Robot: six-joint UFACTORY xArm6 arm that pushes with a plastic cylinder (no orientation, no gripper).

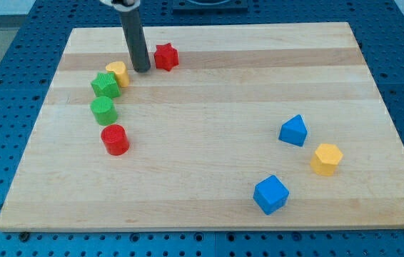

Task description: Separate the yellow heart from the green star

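The yellow heart (118, 73) lies at the board's upper left, touching the green star (105, 85) just below and left of it. My tip (142, 70) rests on the board just right of the yellow heart, between it and the red star (165, 56). The rod rises from the tip to the view's top.
A green cylinder (103, 111) and a red cylinder (115, 138) lie below the green star. At the lower right are a blue block (293, 130), a yellow hexagon (326, 158) and a blue cube (270, 194). The wooden board (209, 121) sits on a blue perforated table.
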